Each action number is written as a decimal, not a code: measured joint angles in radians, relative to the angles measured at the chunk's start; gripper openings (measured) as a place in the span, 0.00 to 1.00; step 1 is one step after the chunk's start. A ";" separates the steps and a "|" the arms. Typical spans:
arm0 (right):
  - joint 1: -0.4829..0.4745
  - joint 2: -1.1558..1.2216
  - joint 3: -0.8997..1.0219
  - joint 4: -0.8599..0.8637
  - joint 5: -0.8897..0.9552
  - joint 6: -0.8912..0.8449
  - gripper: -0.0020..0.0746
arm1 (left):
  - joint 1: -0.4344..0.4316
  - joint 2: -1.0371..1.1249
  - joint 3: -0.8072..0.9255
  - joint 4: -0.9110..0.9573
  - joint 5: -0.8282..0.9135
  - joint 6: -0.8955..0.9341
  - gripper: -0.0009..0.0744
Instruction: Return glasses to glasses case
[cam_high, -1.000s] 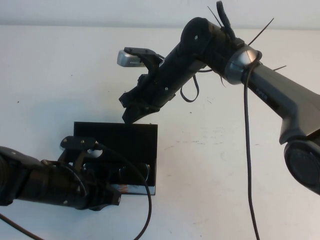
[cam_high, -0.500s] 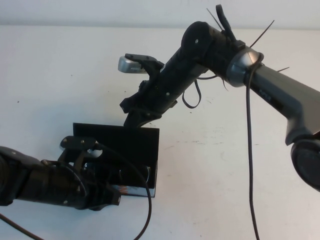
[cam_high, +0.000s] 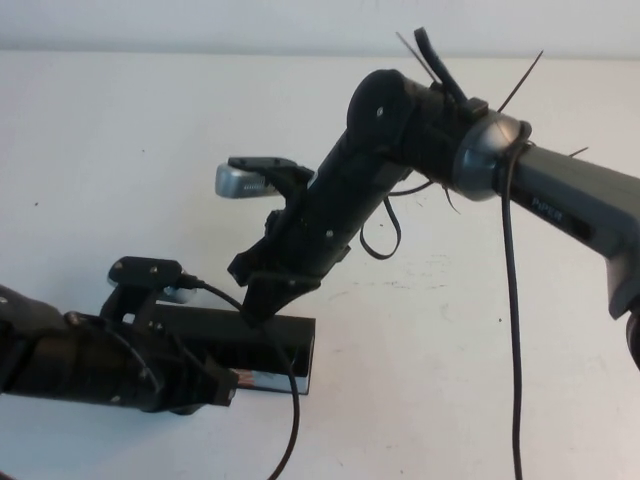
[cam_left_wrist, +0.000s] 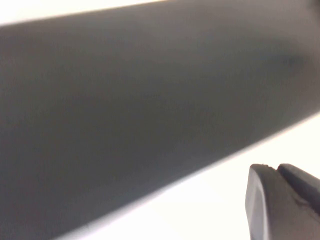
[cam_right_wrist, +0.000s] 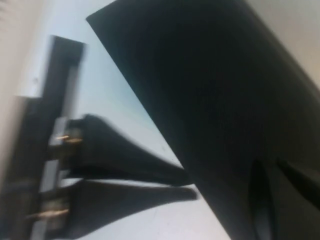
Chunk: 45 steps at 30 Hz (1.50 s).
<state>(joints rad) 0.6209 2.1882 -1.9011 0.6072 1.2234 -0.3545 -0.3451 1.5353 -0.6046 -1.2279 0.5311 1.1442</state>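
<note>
Table (cam_high: 120, 150): a plain white surface; it carries the case and lies under both arms.

Right arm (cam_high: 420, 140): it reaches in from the right side and slopes down toward the case, with loose black cables hanging from it.

Left arm (cam_high: 70, 360): it lies low over the table on the left, its end just beside the near left part of the case.

Glasses case (cam_high: 255, 340): a flat black box directly under the tip of the right gripper. Its lid is still partly open. A thin strip of colour shows on its near edge, beside the left gripper. In the left wrist view the black lid (cam_left_wrist: 150, 100) fills most of the picture.

Right gripper (cam_high: 262, 300): its fingers are pressed together with nothing between them. The tip is on the far edge of the lid or just above it; I cannot tell if it touches.

Left gripper (cam_high: 215, 385): it is at the near left corner of the case. Its fingers are together.

Glasses: not visible in any view; I cannot tell where they are.
</note>
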 joint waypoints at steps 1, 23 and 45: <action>0.002 0.000 0.010 0.000 0.000 -0.002 0.01 | 0.000 -0.021 0.000 0.043 0.010 -0.044 0.01; 0.031 0.004 0.095 -0.047 -0.005 -0.004 0.01 | 0.000 -0.754 0.002 0.542 0.126 -0.548 0.01; 0.031 -0.717 0.443 -0.330 -0.103 0.267 0.01 | 0.000 -1.487 0.450 0.670 -0.297 -0.548 0.01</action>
<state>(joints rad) 0.6522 1.4711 -1.4576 0.2772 1.1206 -0.0877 -0.3451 0.0479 -0.1550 -0.5583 0.2339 0.5961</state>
